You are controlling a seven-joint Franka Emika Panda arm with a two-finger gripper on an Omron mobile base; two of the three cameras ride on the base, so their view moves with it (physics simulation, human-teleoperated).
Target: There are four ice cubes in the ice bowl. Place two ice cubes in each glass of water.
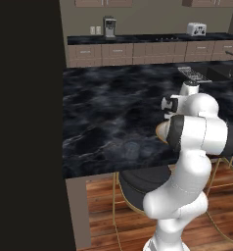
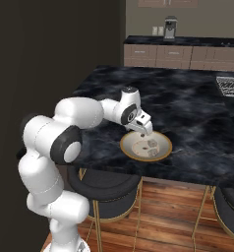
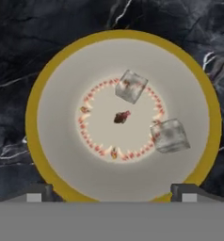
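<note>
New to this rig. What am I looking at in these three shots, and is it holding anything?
It is a white robot arm on a wheeled base in a rendered kitchen. Two pictures come from cameras on the base, behind the arm to its left and right. The third looks down from the hand. The gripper hangs open over the ice bowl, which sits near the edge of a dark marble counter, holding nothing. Two ice cubes lie in the bowl. Two faint glasses stand left of it.
</note>
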